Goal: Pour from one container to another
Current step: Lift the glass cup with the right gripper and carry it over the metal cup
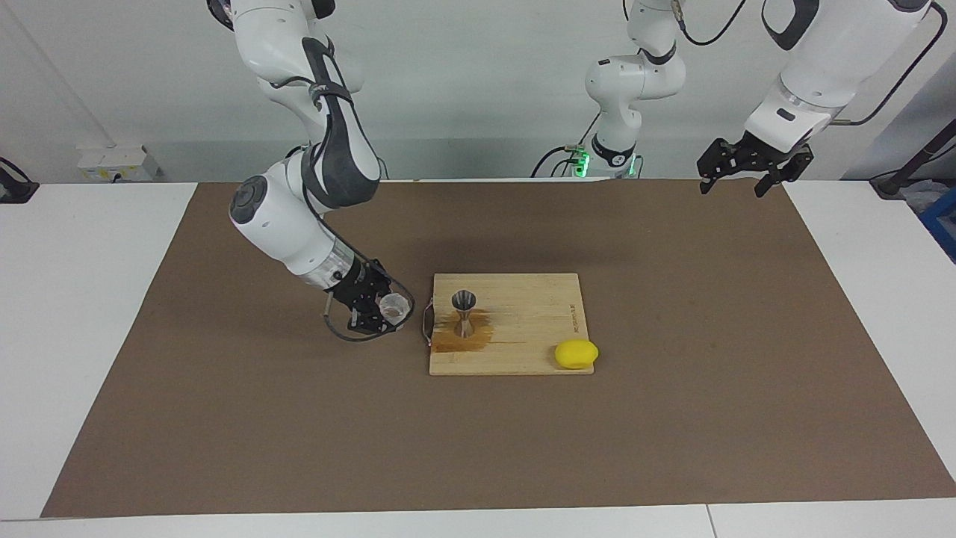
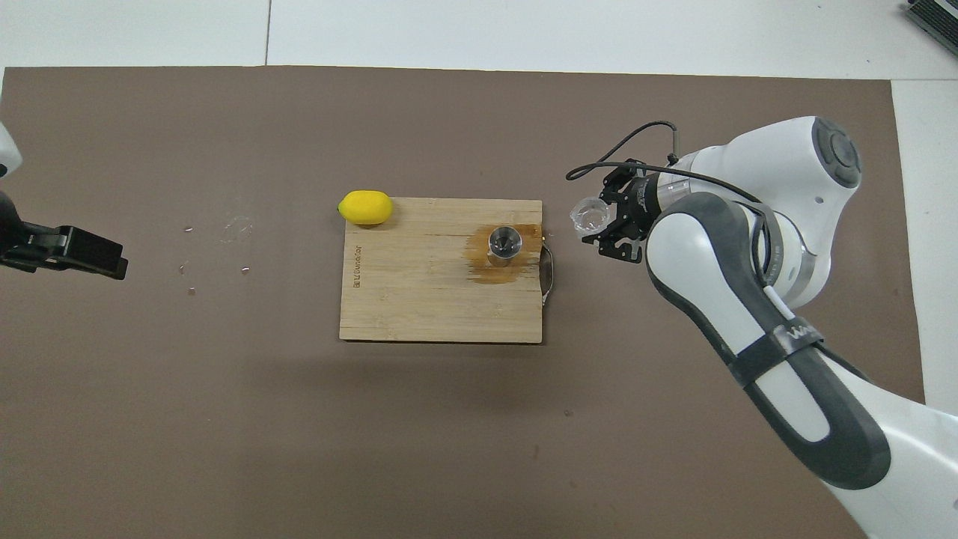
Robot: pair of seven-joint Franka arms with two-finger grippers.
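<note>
A small clear glass cup (image 1: 393, 305) (image 2: 589, 215) is held upright above the brown mat, just off the handle end of the wooden board, with my right gripper (image 1: 381, 310) (image 2: 608, 223) shut on it. The steel hourglass jigger (image 1: 464, 311) (image 2: 504, 244) stands upright on the board (image 1: 523, 329) (image 2: 419, 299) in a brown wet stain. My left gripper (image 1: 747, 170) (image 2: 75, 253) hangs open and waits over the mat's edge at the left arm's end.
A yellow lemon (image 1: 576, 353) (image 2: 365, 207) rests at the board's corner farthest from the robots, toward the left arm's end. The board has a metal handle (image 1: 427, 321) (image 2: 550, 273) on the end facing the cup. The brown mat (image 1: 478, 448) covers the table.
</note>
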